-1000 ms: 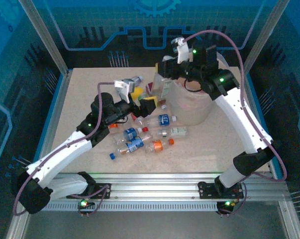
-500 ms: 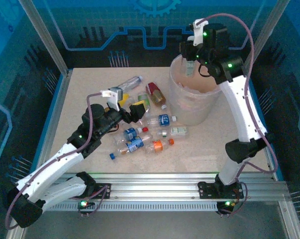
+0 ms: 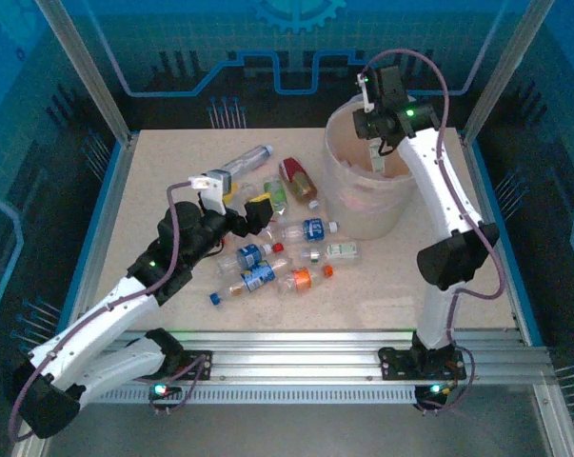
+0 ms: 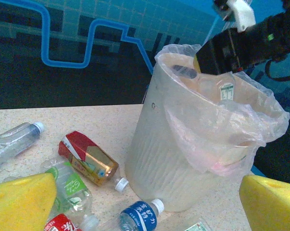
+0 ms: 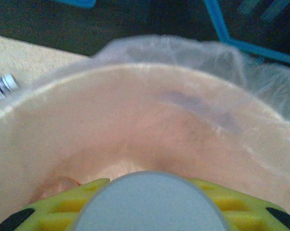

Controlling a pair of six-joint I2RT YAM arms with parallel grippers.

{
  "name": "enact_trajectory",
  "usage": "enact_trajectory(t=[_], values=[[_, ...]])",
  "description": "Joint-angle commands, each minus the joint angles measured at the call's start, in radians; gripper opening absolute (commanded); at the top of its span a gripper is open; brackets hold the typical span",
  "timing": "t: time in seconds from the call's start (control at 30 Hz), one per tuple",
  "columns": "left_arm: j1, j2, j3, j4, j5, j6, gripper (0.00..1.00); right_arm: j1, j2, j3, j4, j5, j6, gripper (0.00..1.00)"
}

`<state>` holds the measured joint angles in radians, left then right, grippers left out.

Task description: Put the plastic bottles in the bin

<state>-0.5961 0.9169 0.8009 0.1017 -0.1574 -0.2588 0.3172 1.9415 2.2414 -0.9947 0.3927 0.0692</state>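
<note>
My right gripper (image 3: 374, 141) hangs over the far side of the bin (image 3: 358, 214), shut on a clear plastic bottle (image 3: 375, 158) that dangles inside the rim. In the right wrist view the bottle's round grey end (image 5: 149, 202) sits between the yellow fingers (image 5: 63, 202), with the bin's inside (image 5: 159, 125) beyond. Left of the bin, several bottles lie on the table: red-labelled (image 3: 298, 180), green-labelled (image 3: 275, 195), blue-labelled (image 3: 312, 229), orange (image 3: 301, 280). My left gripper (image 3: 247, 211) stands open above them, its yellow pads (image 4: 19, 199) wide apart.
A long clear bottle (image 3: 248, 159) lies apart at the back left. The bin's thin bag liner (image 4: 221, 125) droops over its rim. The cell's metal posts and blue walls (image 3: 96, 86) close in the table on the sides and at the back.
My right arm has carried its bottle from the bin's left rim to over the bin's far side. My left arm has drawn back toward the near left, jaws still open.
</note>
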Motion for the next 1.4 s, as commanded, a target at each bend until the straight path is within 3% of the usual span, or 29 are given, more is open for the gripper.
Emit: enact_trajectory(t=[0.0,0.4,0.83,1.23,1.27,1.3,1.37], values=[[-0.004,0.004,0.001,-0.014,-0.034,0.019,0.99,-0.015,0.031,-0.034,-0.039,0.032,-0.011,0.01],[-0.003,0.017,-0.002,-0.017,-0.039,0.019,0.99,-0.046,0.137,-0.1,-0.049,-0.017,0.006,0.07],[-0.003,0.013,-0.008,-0.034,-0.055,0.017,0.99,-0.061,0.21,-0.143,-0.039,-0.025,0.02,0.27],[-0.002,0.013,-0.015,-0.065,-0.089,0.022,0.99,-0.064,0.217,-0.134,-0.05,-0.024,0.031,0.75],[-0.002,0.014,-0.015,-0.068,-0.092,0.022,0.99,-0.064,0.213,-0.13,-0.054,-0.023,0.034,0.8],[-0.003,0.014,-0.014,-0.071,-0.094,0.022,0.99,-0.064,0.21,-0.124,-0.058,-0.023,0.035,0.98],[-0.003,0.013,-0.016,-0.072,-0.094,0.023,0.99,-0.063,0.202,-0.109,-0.069,-0.023,0.037,1.0]])
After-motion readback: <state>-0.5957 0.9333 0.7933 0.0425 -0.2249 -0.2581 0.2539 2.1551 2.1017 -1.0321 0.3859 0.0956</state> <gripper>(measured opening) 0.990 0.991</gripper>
